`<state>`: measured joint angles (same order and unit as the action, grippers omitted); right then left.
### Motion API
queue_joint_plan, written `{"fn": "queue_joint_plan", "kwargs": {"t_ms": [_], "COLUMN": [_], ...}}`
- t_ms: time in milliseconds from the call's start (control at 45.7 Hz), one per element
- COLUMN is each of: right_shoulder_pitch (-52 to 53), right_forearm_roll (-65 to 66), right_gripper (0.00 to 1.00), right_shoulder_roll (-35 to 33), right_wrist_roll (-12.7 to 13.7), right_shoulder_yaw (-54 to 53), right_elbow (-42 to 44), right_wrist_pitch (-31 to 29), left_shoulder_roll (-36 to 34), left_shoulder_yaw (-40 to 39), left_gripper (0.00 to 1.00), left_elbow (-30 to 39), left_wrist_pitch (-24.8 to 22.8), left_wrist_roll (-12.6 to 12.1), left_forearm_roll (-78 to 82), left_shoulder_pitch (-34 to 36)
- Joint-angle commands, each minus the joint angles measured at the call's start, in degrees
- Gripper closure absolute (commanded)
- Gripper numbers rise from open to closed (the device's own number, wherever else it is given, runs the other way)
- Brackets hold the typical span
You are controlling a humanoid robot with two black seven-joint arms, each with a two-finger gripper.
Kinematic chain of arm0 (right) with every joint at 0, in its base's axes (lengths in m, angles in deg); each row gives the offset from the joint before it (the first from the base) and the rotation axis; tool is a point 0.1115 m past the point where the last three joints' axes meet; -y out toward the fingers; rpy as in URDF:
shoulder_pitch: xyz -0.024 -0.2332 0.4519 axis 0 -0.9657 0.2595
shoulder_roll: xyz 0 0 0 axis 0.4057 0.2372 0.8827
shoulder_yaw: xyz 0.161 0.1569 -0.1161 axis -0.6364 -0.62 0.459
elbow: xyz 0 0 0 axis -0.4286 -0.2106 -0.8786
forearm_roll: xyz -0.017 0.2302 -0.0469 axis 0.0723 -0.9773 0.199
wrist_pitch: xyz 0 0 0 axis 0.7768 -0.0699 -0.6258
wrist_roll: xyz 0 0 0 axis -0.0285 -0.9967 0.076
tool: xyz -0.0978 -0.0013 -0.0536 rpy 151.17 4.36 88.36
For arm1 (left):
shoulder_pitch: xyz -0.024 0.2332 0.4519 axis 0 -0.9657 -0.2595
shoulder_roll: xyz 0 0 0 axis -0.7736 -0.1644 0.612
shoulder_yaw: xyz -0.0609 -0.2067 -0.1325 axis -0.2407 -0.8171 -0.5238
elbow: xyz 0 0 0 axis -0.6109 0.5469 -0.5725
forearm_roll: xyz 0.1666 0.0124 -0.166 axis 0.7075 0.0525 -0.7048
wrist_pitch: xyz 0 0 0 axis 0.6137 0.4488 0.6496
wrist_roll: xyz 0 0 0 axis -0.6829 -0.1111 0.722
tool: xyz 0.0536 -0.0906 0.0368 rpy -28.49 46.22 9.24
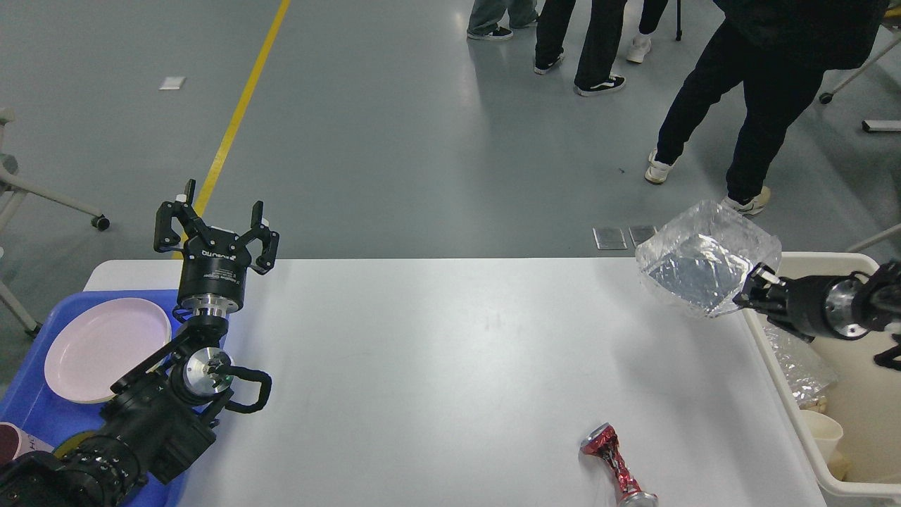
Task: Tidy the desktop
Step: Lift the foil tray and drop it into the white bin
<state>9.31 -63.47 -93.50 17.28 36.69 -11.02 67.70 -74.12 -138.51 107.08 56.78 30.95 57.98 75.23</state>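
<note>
The white desktop fills the lower half of the head view. My right gripper is shut on the near corner of a crumpled foil tray and holds it in the air above the desktop's far right corner, beside the beige bin. A crushed red can lies on the desktop near the front edge, right of centre. My left gripper is open and empty, pointing level and forward over the far left corner, next to the blue tray.
The blue tray holds a pink plate and a pink cup. The beige bin holds crumpled foil and a paper cup. Several people stand on the floor beyond the table.
</note>
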Motion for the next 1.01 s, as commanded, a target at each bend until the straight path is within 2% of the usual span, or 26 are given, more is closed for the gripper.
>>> {"fn": "queue_joint_plan", "kwargs": {"t_ms": [0, 175, 284, 394, 547, 678, 875, 984], "right_shoulder_pitch": [19.86, 46.33, 57.32, 61.56, 60.77, 57.0, 37.5, 22.48], "right_forearm_roll": [10.23, 16.65, 17.01, 17.01, 17.1, 17.27, 17.8, 16.92], "right_gripper": [1.0, 1.0, 1.0, 1.0, 1.0, 1.0, 1.0, 1.0], "right_shoulder_roll": [-6.24, -6.51, -4.58, -2.83, -1.85, -2.29, -6.51, -6.08], "right_wrist_roll": [0.09, 0.44, 3.15, 6.76, 8.52, 9.05, 8.96, 8.44], "right_shoulder_yaw": [6.11, 12.35, 12.09, 11.92, 13.14, 18.85, 20.97, 18.6], "right_elbow": [-10.61, -23.36, -31.27, -37.34, -37.61, -32.35, -8.72, 3.5], "right_wrist_pitch": [-11.75, -27.04, -35.4, -35.85, -34.01, -31.29, -23.73, -14.43], "left_shoulder_roll": [-0.06, -0.06, -0.06, -0.06, 0.03, 0.03, 0.03, 0.03], "left_shoulder_yaw": [0.0, 0.0, 0.0, 0.0, 0.0, 0.0, 0.0, 0.0], "left_gripper": [0.03, 0.03, 0.03, 0.03, 0.03, 0.03, 0.03, 0.03], "left_elbow": [-0.03, -0.03, -0.03, 0.05, 0.05, -0.03, 0.05, -0.03], "left_wrist_pitch": [0.0, 0.0, 0.0, 0.0, 0.0, 0.0, 0.0, 0.0], "left_wrist_roll": [-0.01, -0.01, -0.01, -0.01, -0.01, -0.01, -0.01, -0.01], "left_forearm_roll": [0.0, 0.0, 0.0, 0.0, 0.0, 0.0, 0.0, 0.0], "left_shoulder_pitch": [-0.05, -0.05, -0.05, -0.05, -0.05, -0.05, -0.05, -0.05]}}
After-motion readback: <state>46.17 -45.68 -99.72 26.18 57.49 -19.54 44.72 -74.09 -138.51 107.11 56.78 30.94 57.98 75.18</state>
